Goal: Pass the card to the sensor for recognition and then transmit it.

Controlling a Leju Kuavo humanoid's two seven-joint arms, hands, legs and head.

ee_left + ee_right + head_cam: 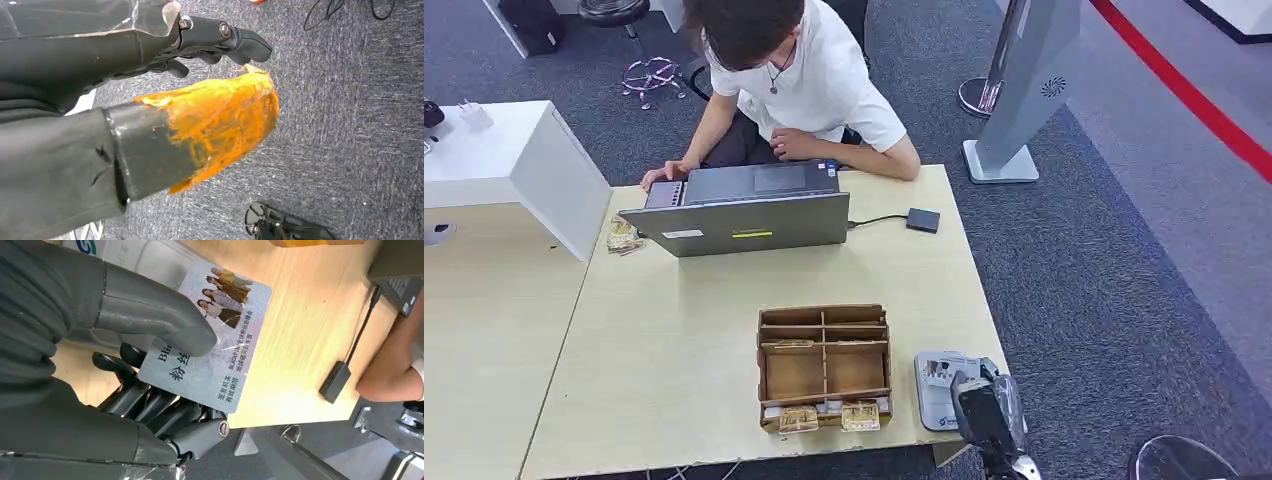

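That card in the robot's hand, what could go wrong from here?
The card is only pinched between the right hand's thumb and fingers, mostly sticking out, so it might slip or twist. The hand sits at the table's corner, over the grey reader, so a dropped card could land on the carpet.

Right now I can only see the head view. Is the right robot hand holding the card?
Observer: Yes. The right wrist view shows the right robot hand pinching the card, thumb on top and fingers underneath.
Operator: What's on the card?
Observer: A photo of a group of people, with printed text below it.
Operator: What about the left robot hand?
Observer: The left robot hand holds nothing. It hangs over the grey carpet.
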